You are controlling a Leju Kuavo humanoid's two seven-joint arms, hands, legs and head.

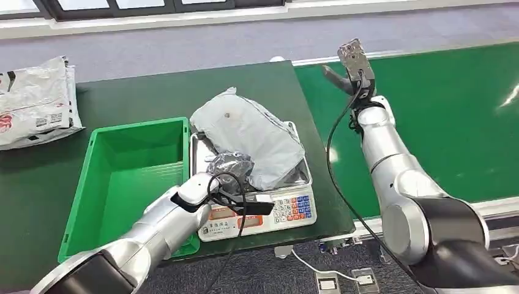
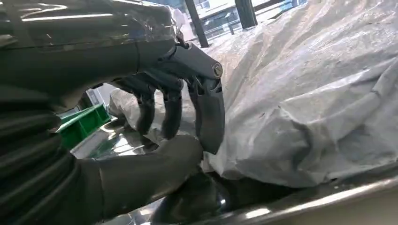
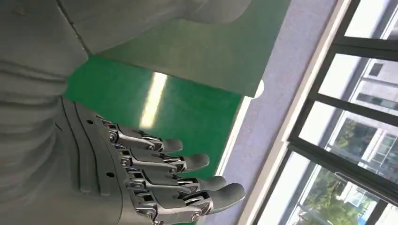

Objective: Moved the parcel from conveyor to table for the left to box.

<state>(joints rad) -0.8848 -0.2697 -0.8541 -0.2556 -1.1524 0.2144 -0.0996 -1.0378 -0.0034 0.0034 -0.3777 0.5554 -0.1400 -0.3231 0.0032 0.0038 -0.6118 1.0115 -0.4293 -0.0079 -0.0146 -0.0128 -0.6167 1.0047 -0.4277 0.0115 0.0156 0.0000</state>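
Note:
A grey plastic parcel lies crumpled on the pan of a weighing scale on the dark green table. My left hand, wrapped in clear film, is at the parcel's near edge. In the left wrist view the left hand has its fingers and thumb curled together beside the parcel, not gripping it. My right hand is raised over the green conveyor, away from the parcel. The right hand holds nothing, its fingers stretched out.
A green box stands open just left of the scale, its rim against it. White and grey mail bags lie at the table's far left. A black cable hangs from each wrist. Grey floor and windows lie beyond the conveyor.

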